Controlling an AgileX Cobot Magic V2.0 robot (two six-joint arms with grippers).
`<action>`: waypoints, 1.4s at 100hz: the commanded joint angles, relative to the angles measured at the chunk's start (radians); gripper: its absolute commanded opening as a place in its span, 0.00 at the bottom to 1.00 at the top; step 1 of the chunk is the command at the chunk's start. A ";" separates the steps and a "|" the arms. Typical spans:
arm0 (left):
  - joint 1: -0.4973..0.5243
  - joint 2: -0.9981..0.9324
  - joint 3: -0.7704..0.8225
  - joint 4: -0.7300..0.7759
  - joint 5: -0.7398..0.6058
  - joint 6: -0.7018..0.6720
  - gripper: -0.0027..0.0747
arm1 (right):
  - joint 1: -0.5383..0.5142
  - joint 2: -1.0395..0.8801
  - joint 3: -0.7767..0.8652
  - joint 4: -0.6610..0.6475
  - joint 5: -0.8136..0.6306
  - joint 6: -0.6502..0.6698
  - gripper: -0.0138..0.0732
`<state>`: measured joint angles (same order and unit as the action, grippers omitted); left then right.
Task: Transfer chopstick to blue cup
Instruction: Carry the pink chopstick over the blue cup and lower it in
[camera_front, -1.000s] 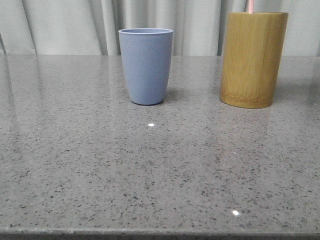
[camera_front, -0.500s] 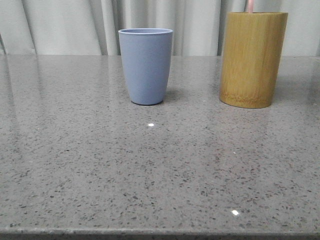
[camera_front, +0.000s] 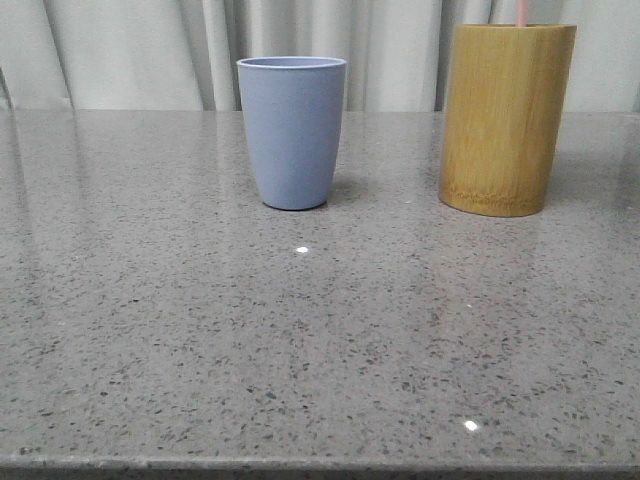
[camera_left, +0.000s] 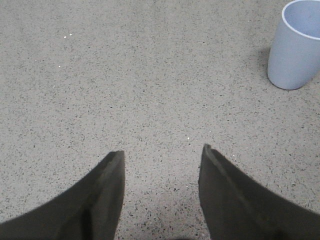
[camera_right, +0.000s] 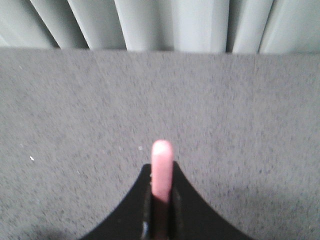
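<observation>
The blue cup (camera_front: 292, 130) stands upright and looks empty at the table's middle back; it also shows in the left wrist view (camera_left: 296, 45). A pale pink chopstick (camera_front: 522, 12) pokes up from the bamboo cylinder (camera_front: 506, 118) at the top edge of the front view. In the right wrist view my right gripper (camera_right: 162, 172) is shut on the pink chopstick (camera_right: 161, 170), whose rounded end sticks out past the fingertips. My left gripper (camera_left: 162, 152) is open and empty above bare tabletop, the blue cup off to one side. Neither gripper shows in the front view.
The grey speckled stone table (camera_front: 320, 340) runs to a front edge at the bottom of the front view. Pale curtains (camera_front: 150, 50) hang right behind the table. The tall yellow-brown bamboo cylinder stands to the right of the blue cup.
The pink chopstick tip above the bamboo cylinder has shifted a little to the right. The blue cup and the cylinder have not moved.
</observation>
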<state>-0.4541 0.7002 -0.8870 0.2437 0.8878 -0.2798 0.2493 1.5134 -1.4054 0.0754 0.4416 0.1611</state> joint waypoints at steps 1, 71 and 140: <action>-0.007 -0.003 -0.026 0.016 -0.075 -0.008 0.48 | 0.004 -0.096 -0.040 0.001 -0.119 -0.016 0.10; -0.007 -0.003 -0.026 0.016 -0.071 -0.008 0.48 | 0.255 -0.211 -0.109 0.001 -0.291 -0.071 0.10; -0.007 -0.003 -0.026 0.016 -0.069 -0.008 0.48 | 0.380 0.025 -0.109 0.001 -0.351 -0.075 0.10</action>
<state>-0.4541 0.7002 -0.8870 0.2437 0.8872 -0.2798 0.6294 1.5543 -1.4803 0.0754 0.1593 0.0999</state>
